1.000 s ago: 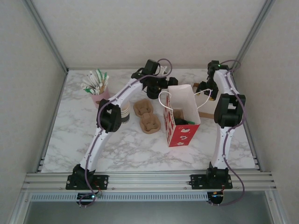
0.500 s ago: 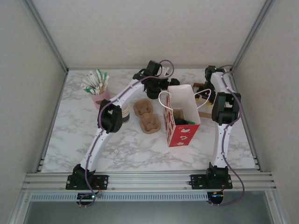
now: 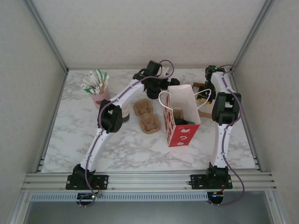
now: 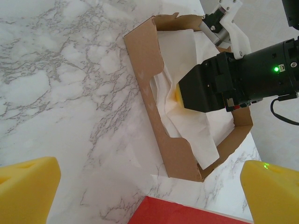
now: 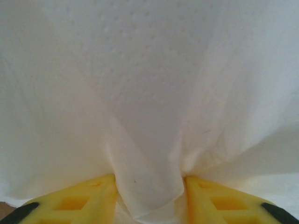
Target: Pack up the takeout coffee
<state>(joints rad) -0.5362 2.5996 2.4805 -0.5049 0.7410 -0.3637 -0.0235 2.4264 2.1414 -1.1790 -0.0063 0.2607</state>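
Note:
The takeout coffee is out of view. My right gripper [image 3: 202, 94] reaches down into a brown cardboard box [image 4: 174, 154] of white napkins [image 4: 187, 123] at the back right. In the right wrist view its yellow fingers [image 5: 79, 198] squeeze a bunched fold of napkin [image 5: 147, 177] from both sides. From the left wrist view the right gripper [image 4: 180, 95] shows as a black body buried in the napkins. My left gripper [image 4: 149, 196] hovers wide open above the marble beside the box, nothing between its pads. The red paper bag [image 3: 182, 119] stands open just left of the box.
One brown two-cup carrier lies left of the bag. A stack of paper cups [image 3: 124, 113] stands partly behind the left arm. A pink cup of stirrers [image 3: 98, 91] is at the back left. Something dark sits inside the bag. The table [image 3: 117, 149] is bare at the front.
My right gripper has dropped deeper into the napkin box and its fingers have closed in on a fold of napkin. The left arm has barely moved.

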